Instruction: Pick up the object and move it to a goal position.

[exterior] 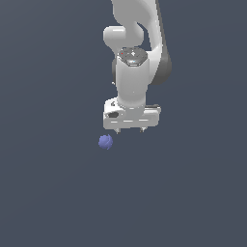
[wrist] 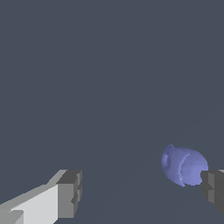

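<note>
The ball (exterior: 105,142), small, round and blue-violet with a faintly mottled surface, is seen just below the middle of the exterior view, on a plain, matte, dark grey-blue ground. Just above it and toward the exterior view's right hangs the glossy white gripper (exterior: 130,130), boxy in shape. Its jaws are held open, empty; the ball lies close beside one dark, blocky fingertip (wrist: 213,187).
</note>
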`<action>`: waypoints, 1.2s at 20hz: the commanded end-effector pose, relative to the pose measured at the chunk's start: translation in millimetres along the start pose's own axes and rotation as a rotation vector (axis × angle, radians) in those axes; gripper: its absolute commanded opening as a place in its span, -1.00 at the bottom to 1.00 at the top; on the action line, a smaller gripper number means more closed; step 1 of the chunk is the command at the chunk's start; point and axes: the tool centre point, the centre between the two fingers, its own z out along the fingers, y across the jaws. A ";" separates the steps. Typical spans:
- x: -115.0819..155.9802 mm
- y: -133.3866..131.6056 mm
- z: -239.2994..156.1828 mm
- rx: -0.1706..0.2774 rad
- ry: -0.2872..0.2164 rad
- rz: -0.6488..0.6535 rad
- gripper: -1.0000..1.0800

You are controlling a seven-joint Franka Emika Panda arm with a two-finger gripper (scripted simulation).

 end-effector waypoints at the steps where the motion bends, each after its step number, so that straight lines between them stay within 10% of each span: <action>1: -5.2 17.0 14.8 -0.001 -0.008 0.029 0.92; 12: -46.9 104.9 90.0 -0.017 -0.042 0.183 0.92; 24: -53.9 113.9 109.5 -0.020 -0.047 0.199 0.92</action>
